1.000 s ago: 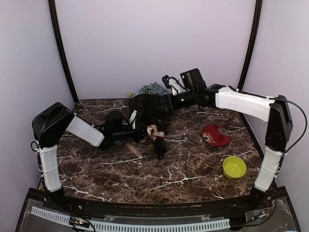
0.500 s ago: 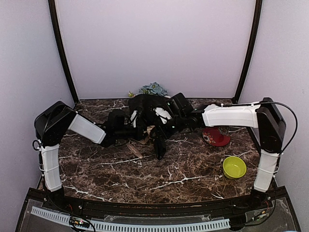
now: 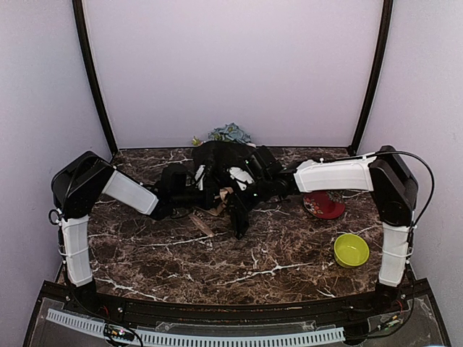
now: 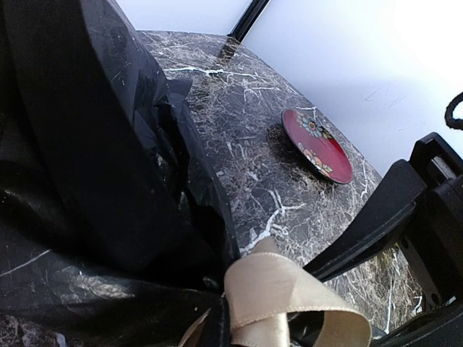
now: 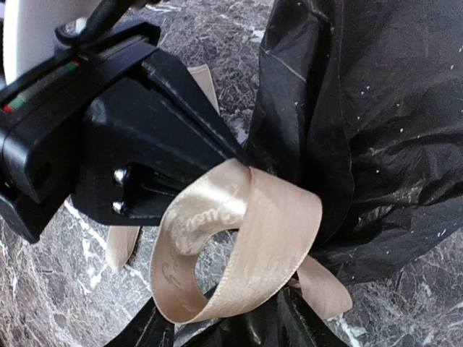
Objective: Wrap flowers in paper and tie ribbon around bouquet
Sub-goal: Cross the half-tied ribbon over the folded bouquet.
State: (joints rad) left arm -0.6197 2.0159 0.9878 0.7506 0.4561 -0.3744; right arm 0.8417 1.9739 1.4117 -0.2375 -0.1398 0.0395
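Note:
The bouquet lies on the marbled table, wide end toward the back wall. Blue and green flowers show at that end. Crinkled black paper wraps the stems and narrows toward the front. A beige ribbon stands in a loop at the waist. My left gripper comes in from the left, shut on one end of that loop. My right gripper reaches in from the right, its jaws apart with the loop between them.
A red patterned plate lies right of the bouquet. A yellow-green bowl sits nearer the front right. A loose ribbon tail trails on the table below the left gripper. The back wall is close behind the flowers.
My right arm has swung down from above the bouquet's far end to its waist, and its jaws have narrowed around the ribbon loop. The left arm has stayed put.

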